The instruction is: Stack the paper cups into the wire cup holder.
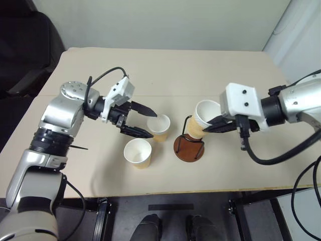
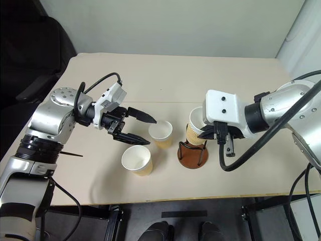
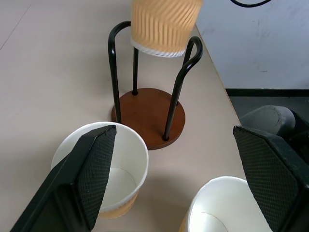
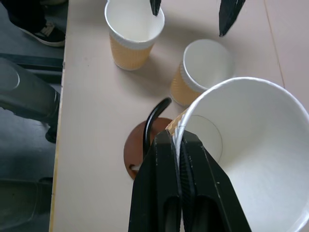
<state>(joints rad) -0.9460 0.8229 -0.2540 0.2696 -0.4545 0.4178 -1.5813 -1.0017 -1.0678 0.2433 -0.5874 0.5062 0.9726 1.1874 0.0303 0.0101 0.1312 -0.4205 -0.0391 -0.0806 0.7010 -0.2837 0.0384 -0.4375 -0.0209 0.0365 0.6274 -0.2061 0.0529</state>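
My left claw [image 1: 142,119] hangs with its black fingers spread wide, pointing to my right. My right claw [image 4: 179,159] is pinched tight, angled downward and leftward.

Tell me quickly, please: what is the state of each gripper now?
Left gripper: open, holding nothing, beside two paper cups.
Right gripper: shut on the rim of a paper cup, above the wire cup holder.

Plain lab or office; beige table [image 1: 165,65], black chair [image 1: 25,45]
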